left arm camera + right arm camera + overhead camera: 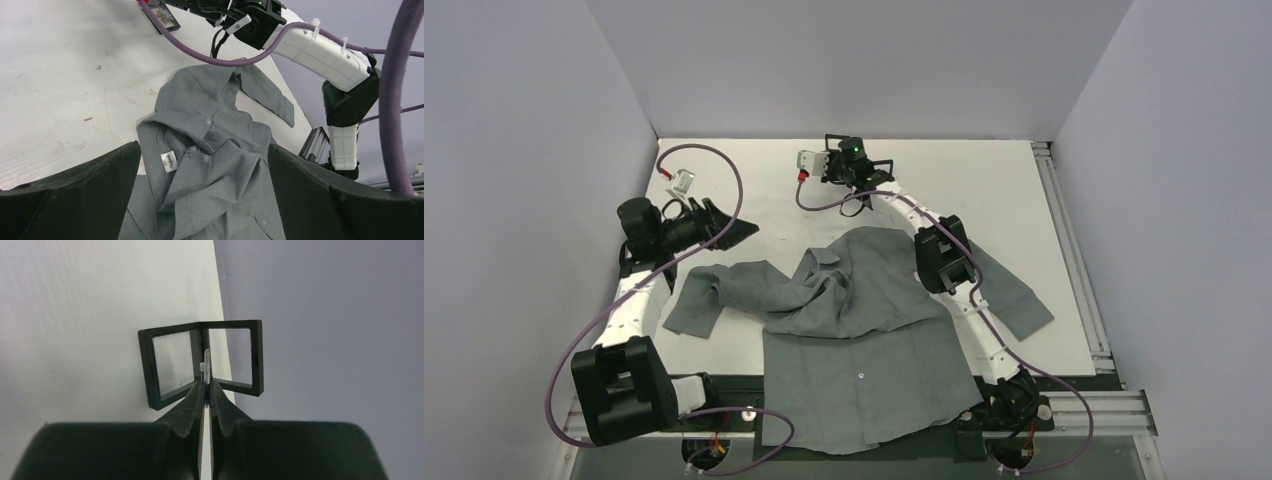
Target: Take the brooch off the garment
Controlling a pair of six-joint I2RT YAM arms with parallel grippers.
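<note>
The grey shirt (854, 340) lies crumpled in the middle of the table, its collar bunched and its left sleeve spread out. In the left wrist view the shirt (200, 100) shows its collar and a white label (169, 161). My left gripper (742, 226) is open and empty, above the table left of the collar (202, 150). My right gripper (822, 165) is at the far edge, shut (205, 382) on a thin flat piece seen edge-on, which looks like the brooch (205, 364); its face is hidden. It is held just in front of an open black box (200, 360).
The open box (808, 159) stands near the back wall. A small connector sits at the far left on the left arm's purple cable. Walls close three sides. A metal rail (1074, 250) runs along the right edge.
</note>
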